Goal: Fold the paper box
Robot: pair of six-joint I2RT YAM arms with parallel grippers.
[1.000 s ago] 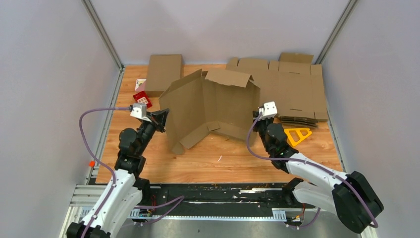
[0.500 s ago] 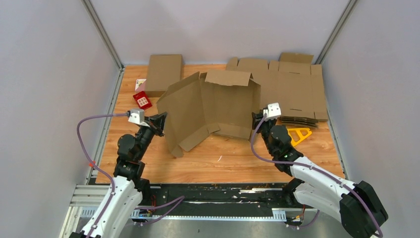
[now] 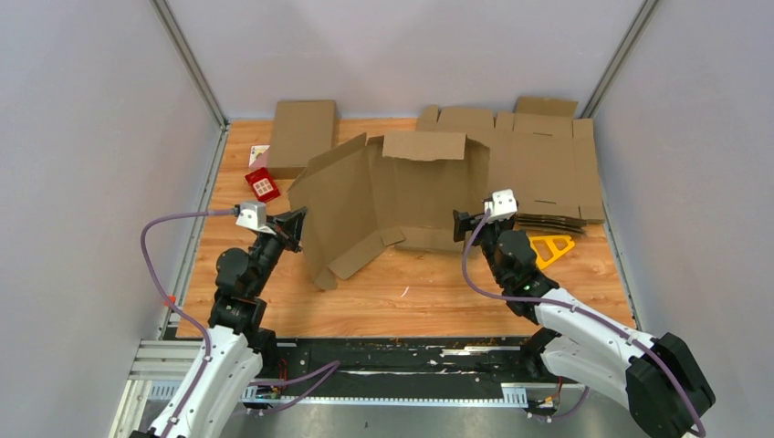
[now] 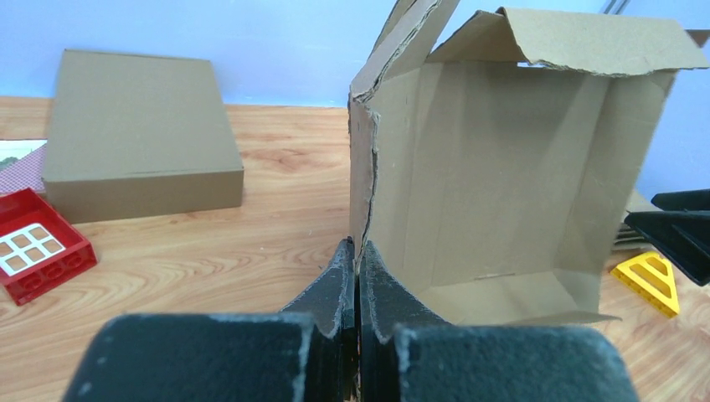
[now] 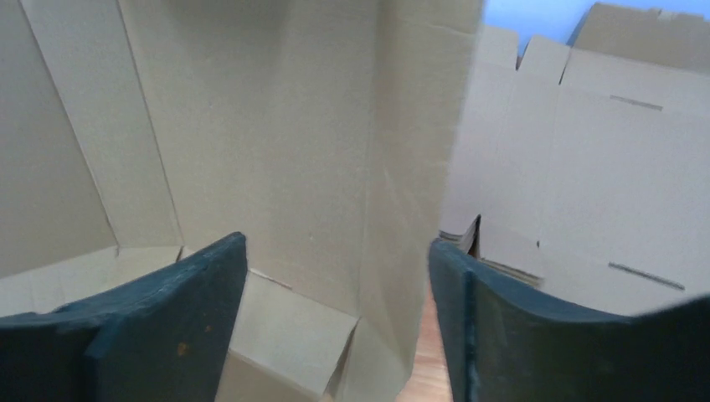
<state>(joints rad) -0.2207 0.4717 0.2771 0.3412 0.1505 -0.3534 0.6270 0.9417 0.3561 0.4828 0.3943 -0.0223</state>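
The paper box (image 3: 392, 196) stands half folded in the middle of the table, its walls raised and a top flap bent over. My left gripper (image 3: 298, 221) is shut on the edge of the box's left wall; in the left wrist view the fingertips (image 4: 357, 254) pinch that cardboard edge (image 4: 362, 167). My right gripper (image 3: 464, 219) is at the box's right wall and stands open. In the right wrist view the wall (image 5: 335, 134) hangs between the spread fingers (image 5: 201, 285) without being pinched.
A thick pile of flat brown blanks (image 3: 543, 164) lies at the back right. A closed brown box (image 3: 303, 135) sits at the back left, with a red block (image 3: 262, 185) beside it. A yellow triangle piece (image 3: 548, 246) lies right of my right arm.
My right gripper has opened and let go of the box's right wall. The box's right side has spread a little to the right. The left gripper keeps its hold.
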